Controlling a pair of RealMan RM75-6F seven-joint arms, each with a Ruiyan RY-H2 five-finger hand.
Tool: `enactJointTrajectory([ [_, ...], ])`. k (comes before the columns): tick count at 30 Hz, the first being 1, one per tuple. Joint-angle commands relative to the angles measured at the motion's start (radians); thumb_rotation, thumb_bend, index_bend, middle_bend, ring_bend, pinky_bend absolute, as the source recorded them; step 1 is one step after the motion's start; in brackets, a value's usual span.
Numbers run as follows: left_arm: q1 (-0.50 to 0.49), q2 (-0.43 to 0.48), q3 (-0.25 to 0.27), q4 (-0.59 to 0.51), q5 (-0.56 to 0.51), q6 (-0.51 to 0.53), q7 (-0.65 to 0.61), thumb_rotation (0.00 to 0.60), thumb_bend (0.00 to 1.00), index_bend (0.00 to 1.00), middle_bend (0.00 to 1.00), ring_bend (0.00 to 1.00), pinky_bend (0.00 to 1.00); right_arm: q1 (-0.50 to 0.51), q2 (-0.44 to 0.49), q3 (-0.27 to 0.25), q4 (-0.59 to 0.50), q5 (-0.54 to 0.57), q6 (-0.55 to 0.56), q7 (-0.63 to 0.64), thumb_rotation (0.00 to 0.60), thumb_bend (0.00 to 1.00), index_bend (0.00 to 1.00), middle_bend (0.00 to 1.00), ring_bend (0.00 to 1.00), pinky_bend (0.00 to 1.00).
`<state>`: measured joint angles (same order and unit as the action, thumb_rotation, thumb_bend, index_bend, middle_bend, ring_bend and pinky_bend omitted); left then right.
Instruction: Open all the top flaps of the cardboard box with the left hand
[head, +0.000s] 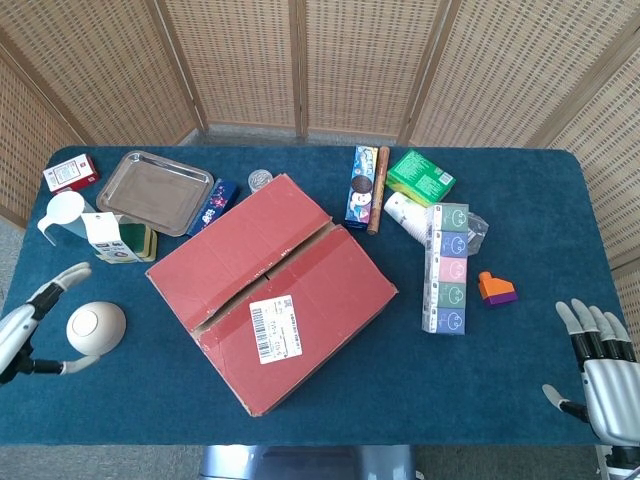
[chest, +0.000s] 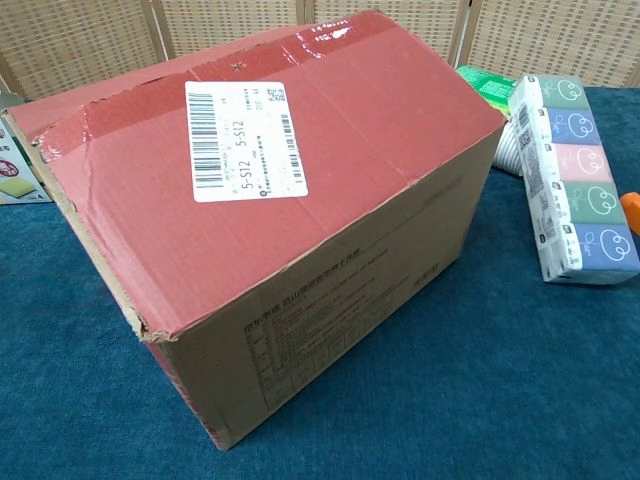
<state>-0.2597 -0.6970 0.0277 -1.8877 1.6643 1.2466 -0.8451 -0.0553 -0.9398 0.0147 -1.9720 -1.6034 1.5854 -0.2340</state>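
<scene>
The cardboard box (head: 272, 292) with reddish top flaps stands in the middle of the blue table, its flaps lying closed with a seam running diagonally and a white label (head: 274, 329) near the front. In the chest view the box (chest: 280, 230) fills most of the frame. My left hand (head: 30, 325) is at the table's left edge beside a white bowl, fingers spread and holding nothing, well left of the box. My right hand (head: 597, 358) hovers at the front right corner, fingers apart and empty. Neither hand shows in the chest view.
A white bowl (head: 96, 327) lies just right of the left hand. A metal tray (head: 155, 191), a carton (head: 108, 238) and a white cup (head: 62, 214) sit at back left. A tissue pack (head: 447, 267), an orange toy (head: 495, 289) and snack boxes (head: 420, 177) lie right of the box.
</scene>
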Motion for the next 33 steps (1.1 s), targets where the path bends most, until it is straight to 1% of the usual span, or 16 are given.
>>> enactJointTrajectory([
  [1, -0.174, 0.138, -0.032, -0.08, 0.067, -0.177, -0.334, 0.6, 0.0, 0.09, 0.0, 0.0, 0.12, 0.0, 0.001, 0.001, 0.0, 0.0, 0.002, 0.001, 0.6, 0.0, 0.0, 0.0, 0.0, 0.0],
  [3, -0.217, 0.155, -0.039, -0.09, 0.081, -0.221, -0.414, 0.6, 0.0, 0.11, 0.0, 0.04, 0.19, -0.001, 0.002, 0.001, -0.001, 0.0, 0.005, 0.004, 0.6, 0.0, 0.0, 0.0, 0.0, 0.0],
  [5, -0.259, 0.164, -0.047, -0.101, 0.085, -0.268, -0.487, 0.6, 0.0, 0.11, 0.01, 0.08, 0.24, -0.003, 0.003, 0.004, -0.001, 0.003, 0.01, 0.004, 0.6, 0.0, 0.0, 0.0, 0.0, 0.0],
  [7, -0.314, 0.166, -0.054, -0.113, 0.094, -0.328, -0.59, 0.6, 0.0, 0.11, 0.03, 0.1, 0.27, -0.005, -0.001, 0.011, 0.0, 0.011, 0.019, -0.005, 0.6, 0.0, 0.0, 0.0, 0.0, 0.0],
  [10, -0.382, 0.165, -0.063, -0.112, 0.113, -0.403, -0.676, 0.6, 0.0, 0.11, 0.04, 0.11, 0.29, -0.004, -0.001, 0.012, -0.002, 0.013, 0.019, -0.002, 0.6, 0.0, 0.0, 0.0, 0.0, 0.0],
  [12, -0.422, 0.162, -0.069, -0.113, 0.118, -0.446, -0.706, 0.6, 0.0, 0.11, 0.04, 0.12, 0.31, -0.004, 0.001, 0.013, -0.001, 0.015, 0.019, 0.002, 0.6, 0.0, 0.0, 0.0, 0.0, 0.0],
  [17, -0.511, 0.141, -0.093, -0.13, 0.077, -0.56, -0.722, 0.6, 0.0, 0.11, 0.04, 0.12, 0.31, -0.006, 0.009, 0.013, -0.002, 0.011, 0.023, 0.021, 0.6, 0.0, 0.0, 0.0, 0.0, 0.0],
  [20, -0.539, 0.12, -0.105, -0.14, 0.045, -0.593, -0.724, 0.6, 0.0, 0.12, 0.04, 0.12, 0.3, -0.007, 0.011, 0.011, -0.003, 0.006, 0.024, 0.025, 0.6, 0.0, 0.0, 0.0, 0.0, 0.0],
  [24, -0.578, 0.084, -0.119, -0.149, -0.014, -0.659, -0.668, 0.6, 0.0, 0.11, 0.03, 0.12, 0.28, -0.009, 0.015, 0.009, -0.003, 0.001, 0.027, 0.033, 0.6, 0.0, 0.0, 0.0, 0.0, 0.0],
  [33, -0.602, 0.01, -0.139, -0.171, -0.145, -0.706, -0.566, 0.6, 0.0, 0.11, 0.0, 0.12, 0.28, -0.009, 0.022, 0.009, -0.002, -0.001, 0.028, 0.049, 0.6, 0.0, 0.0, 0.0, 0.0, 0.0],
])
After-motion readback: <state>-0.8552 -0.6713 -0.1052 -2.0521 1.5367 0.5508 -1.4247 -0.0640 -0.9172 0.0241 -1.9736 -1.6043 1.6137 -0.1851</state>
